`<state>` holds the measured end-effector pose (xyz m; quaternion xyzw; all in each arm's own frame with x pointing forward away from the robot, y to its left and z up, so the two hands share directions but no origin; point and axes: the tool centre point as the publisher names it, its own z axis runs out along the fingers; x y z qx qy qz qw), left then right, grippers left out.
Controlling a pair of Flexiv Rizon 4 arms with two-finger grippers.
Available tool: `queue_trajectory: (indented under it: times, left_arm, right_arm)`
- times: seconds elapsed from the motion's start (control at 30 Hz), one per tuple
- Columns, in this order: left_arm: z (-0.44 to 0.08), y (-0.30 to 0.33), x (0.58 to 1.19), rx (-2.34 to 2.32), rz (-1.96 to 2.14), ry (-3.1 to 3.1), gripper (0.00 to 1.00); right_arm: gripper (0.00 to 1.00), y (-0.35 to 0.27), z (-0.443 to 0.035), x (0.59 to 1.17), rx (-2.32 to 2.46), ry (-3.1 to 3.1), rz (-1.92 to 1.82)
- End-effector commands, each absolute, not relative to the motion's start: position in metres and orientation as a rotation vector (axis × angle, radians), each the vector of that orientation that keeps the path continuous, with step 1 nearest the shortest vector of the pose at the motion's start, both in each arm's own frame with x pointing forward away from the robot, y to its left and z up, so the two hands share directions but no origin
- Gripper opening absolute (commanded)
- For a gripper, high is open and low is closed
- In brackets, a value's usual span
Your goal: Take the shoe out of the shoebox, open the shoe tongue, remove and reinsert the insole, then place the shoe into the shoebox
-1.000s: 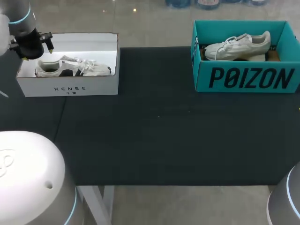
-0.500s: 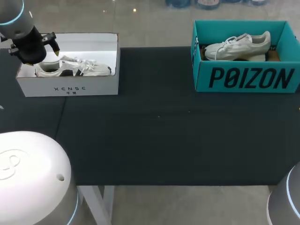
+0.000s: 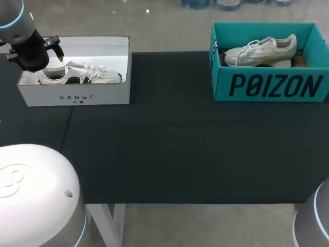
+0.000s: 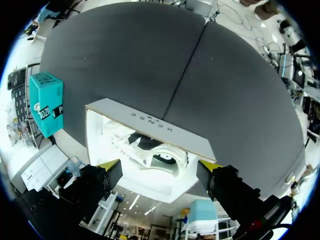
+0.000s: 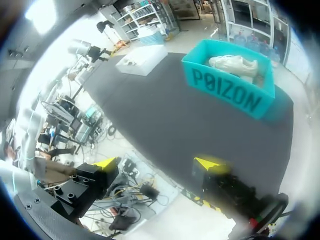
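Print shows on two things. The teal cardboard shoebox (image 3: 275, 85) carries one word in big black block capitals across its long front wall, plain in the head view and in the right wrist view (image 5: 227, 95). The left wrist view (image 4: 47, 102) catches only part of it. The white cardboard shoebox (image 3: 76, 96) has a short line of small, widely spaced dark capitals in the middle of its front wall. A tinier mark beneath them is too small to make out, and the left wrist view (image 4: 150, 122) shows the same line.

White arm shells (image 3: 31, 190), blue rings, black fingers (image 4: 95, 182) tipped yellow
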<state>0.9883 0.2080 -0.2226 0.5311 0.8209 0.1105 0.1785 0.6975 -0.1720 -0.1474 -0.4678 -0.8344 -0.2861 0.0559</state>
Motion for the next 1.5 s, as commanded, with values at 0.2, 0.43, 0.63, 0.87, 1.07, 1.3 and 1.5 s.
queue_trajectory:
  times: [0.2,0.43,0.63,0.87,1.07,1.3,1.5]
  left_arm:
    - [-0.222,0.208,0.988,1.503,0.313,2.321,1.0]
    - [-0.222,0.208,0.988,1.503,0.313,2.321,1.0]
    - [-0.222,0.208,0.988,1.503,0.313,2.321,1.0]
    - [-0.222,0.208,0.988,1.503,0.313,2.321,1.0]
    - [-0.222,0.208,0.988,1.503,0.313,2.321,1.0]
    - [-0.222,0.208,0.988,1.503,0.313,2.321,1.0]
    - [-0.222,0.208,0.988,1.503,0.313,2.321,1.0]
  right_arm:
    - [1.0,-0.167,-0.135,0.807,-1.645,-2.743,-0.542]
    - [1.0,-0.188,-0.165,0.891,-1.653,-2.732,-0.401]
    - [1.0,-0.214,-0.188,0.946,-1.666,-2.671,-0.312]
    - [1.0,-0.224,-0.194,0.962,-1.663,-2.731,-0.226]
    - [1.0,-0.224,-0.194,0.962,-1.663,-2.731,-0.226]
    - [1.0,-0.224,-0.194,0.962,-1.663,-2.731,-0.226]
    - [1.0,-0.224,-0.194,0.962,-1.663,-2.731,-0.226]
